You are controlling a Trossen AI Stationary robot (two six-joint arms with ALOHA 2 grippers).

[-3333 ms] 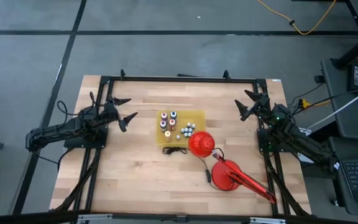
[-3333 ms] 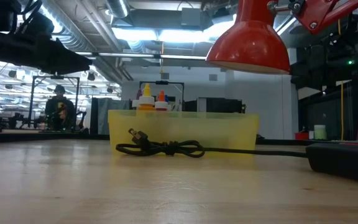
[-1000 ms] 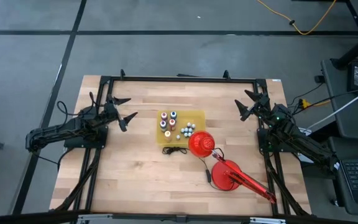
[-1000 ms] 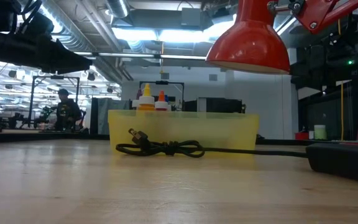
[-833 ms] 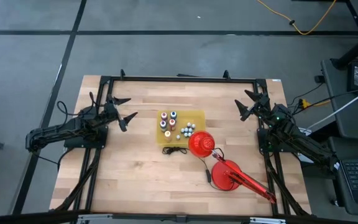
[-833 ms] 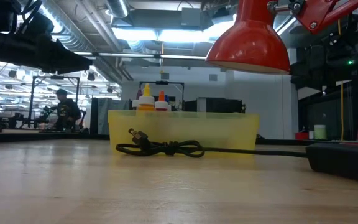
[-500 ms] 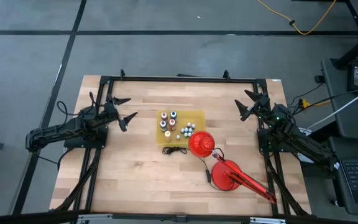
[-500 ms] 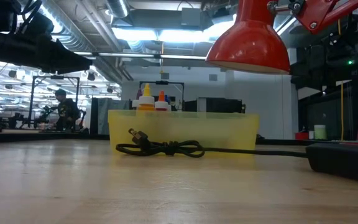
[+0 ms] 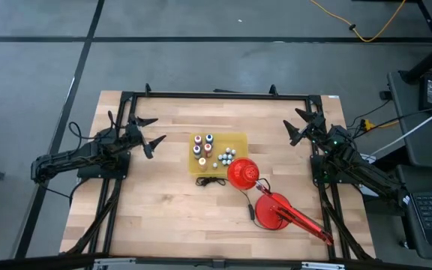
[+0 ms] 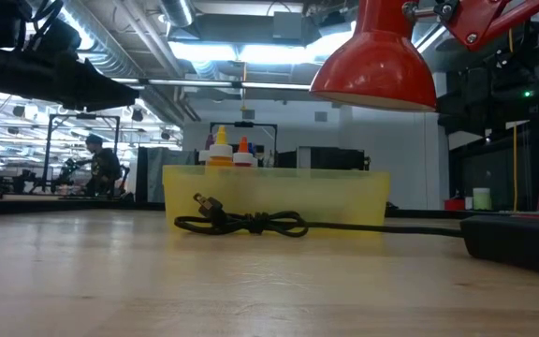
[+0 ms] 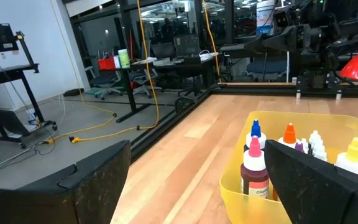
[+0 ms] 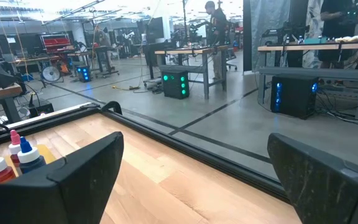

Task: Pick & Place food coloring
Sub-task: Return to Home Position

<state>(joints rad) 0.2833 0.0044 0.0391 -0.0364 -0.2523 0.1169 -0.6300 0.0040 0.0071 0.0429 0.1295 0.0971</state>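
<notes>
Two dark arms sit pulled back at the table's sides, neither holding anything. The left gripper [image 9: 154,133] is at the left side of the light wooden table [image 9: 156,210], fingers spread wide, released. The right gripper [image 9: 292,126] is at the right side, fingers also spread, released. The food coloring [image 9: 203,148], small pale bottles with coloured tops, stands upright inside a translucent yellow rectangular plastic container [image 9: 239,138] at the table's middle, between the two grippers and well apart from both. Bigger bottles fill the container's left part, and a cluster of tinier ones fills its right part. In the left wrist view, pink, blue, orange and yellow tops show above the rim, ahead of the open fingers. A red desk lamp's round shade [image 9: 242,174] hangs over the container's near right corner. Its round red base [image 9: 274,212] sits nearer and further right. A knotted black power cord [image 9: 214,181] lies on the wood just beside the container's near wall. A person [image 10: 96,165] is far off in the room behind.
</notes>
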